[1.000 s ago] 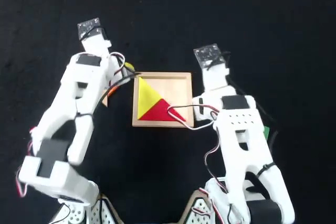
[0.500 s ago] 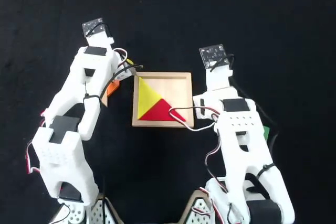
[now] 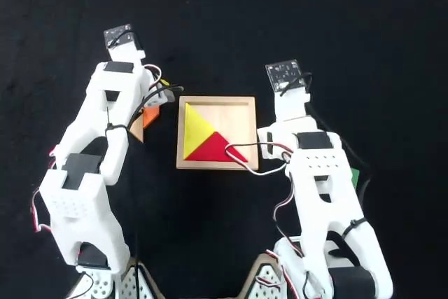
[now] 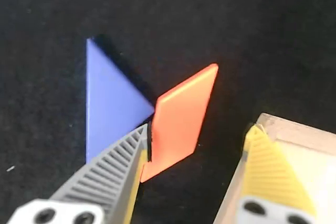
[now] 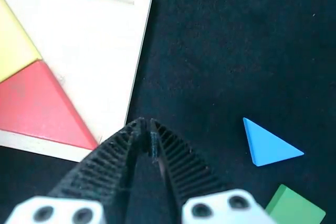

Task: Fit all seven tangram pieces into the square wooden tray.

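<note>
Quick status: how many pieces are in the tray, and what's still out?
Done: the yellow triangle and red triangle lie in the tray. In hand: nothing yet; the left gripper is open over the orange parallelogram. Left: that, the violet-blue triangle, light blue triangle and green piece, all outside the tray.

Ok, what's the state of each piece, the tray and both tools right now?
Tray: two pieces in.
Yellow triangle: in tray.
Red triangle: in tray.
Orange piece: on table.
Periwinkle triangle: on table.
Blue triangle: on table.
Green piece: on table.
Left tool: open.
Right tool: shut, empty.
</note>
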`<state>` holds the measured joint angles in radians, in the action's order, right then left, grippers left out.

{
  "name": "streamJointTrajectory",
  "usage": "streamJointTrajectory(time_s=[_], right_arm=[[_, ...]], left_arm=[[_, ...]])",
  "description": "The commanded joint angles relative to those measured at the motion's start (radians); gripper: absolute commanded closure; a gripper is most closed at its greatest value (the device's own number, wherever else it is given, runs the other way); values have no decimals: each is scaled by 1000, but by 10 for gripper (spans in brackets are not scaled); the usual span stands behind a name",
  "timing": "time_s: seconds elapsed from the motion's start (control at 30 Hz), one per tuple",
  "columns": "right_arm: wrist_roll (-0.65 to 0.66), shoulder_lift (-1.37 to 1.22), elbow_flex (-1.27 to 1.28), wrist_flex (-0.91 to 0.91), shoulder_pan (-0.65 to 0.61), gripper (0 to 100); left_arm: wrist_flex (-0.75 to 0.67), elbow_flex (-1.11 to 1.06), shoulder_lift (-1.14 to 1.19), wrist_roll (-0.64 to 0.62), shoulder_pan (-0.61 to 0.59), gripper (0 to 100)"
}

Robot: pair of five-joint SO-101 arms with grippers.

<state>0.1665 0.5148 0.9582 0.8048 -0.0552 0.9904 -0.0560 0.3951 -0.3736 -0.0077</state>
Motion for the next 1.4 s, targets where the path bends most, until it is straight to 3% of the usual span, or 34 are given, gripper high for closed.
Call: streamJointTrajectory(time_s=[0.0,1.37], right_arm=[[-8,31,4,-18,14,986],[-6,31,8,-20,14,986]], left_arm=[[2,39,-12,18,-27,711],[-35,39,2,71,73,711]])
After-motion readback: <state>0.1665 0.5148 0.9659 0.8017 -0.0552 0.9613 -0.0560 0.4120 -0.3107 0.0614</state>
